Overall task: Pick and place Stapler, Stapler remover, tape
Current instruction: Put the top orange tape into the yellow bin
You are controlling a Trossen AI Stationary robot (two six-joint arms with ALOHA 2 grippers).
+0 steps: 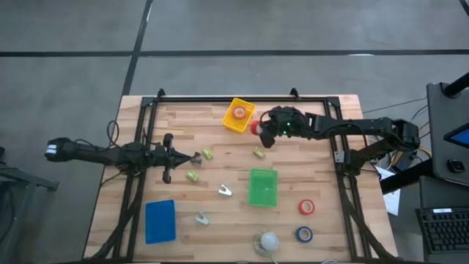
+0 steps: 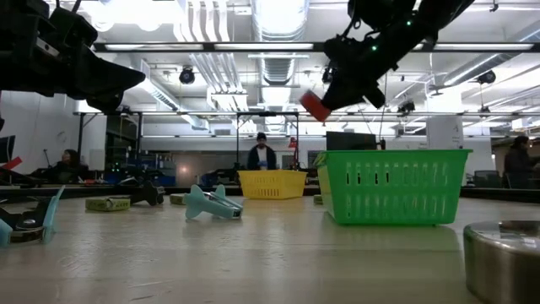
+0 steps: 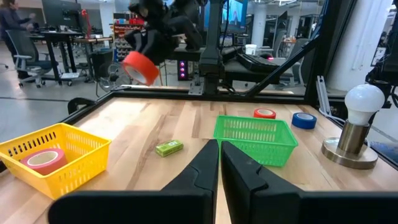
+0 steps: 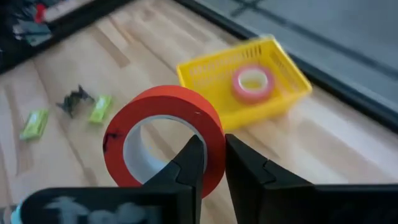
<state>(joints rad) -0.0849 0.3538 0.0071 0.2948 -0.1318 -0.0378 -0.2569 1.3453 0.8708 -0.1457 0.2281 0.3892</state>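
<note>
My right gripper (image 1: 265,133) is shut on a red tape roll (image 4: 163,135), held in the air just right of the yellow bin (image 1: 239,116). That bin holds another red roll (image 4: 252,82). A third red roll (image 1: 306,207) and a dark blue roll (image 1: 304,234) lie flat on the table at the near right. Small green staplers (image 1: 207,154) and pale staple removers (image 1: 225,191) lie at mid-table. My left gripper (image 1: 195,157) is shut and empty near a green stapler. My right gripper pinches the red roll's band (image 4: 210,144) between its two fingers, one finger inside the ring and one outside. The roll is lifted clear of the table and stands on edge, its hole facing sideways; it shows in the low view (image 2: 315,106) high above the table.
A green bin (image 1: 263,187) stands at mid-right and a blue bin (image 1: 160,220) at the near left. A lamp on a round metal base (image 1: 267,242) stands at the near edge. A black frame (image 1: 220,99) runs around the table. People show in the room behind.
</note>
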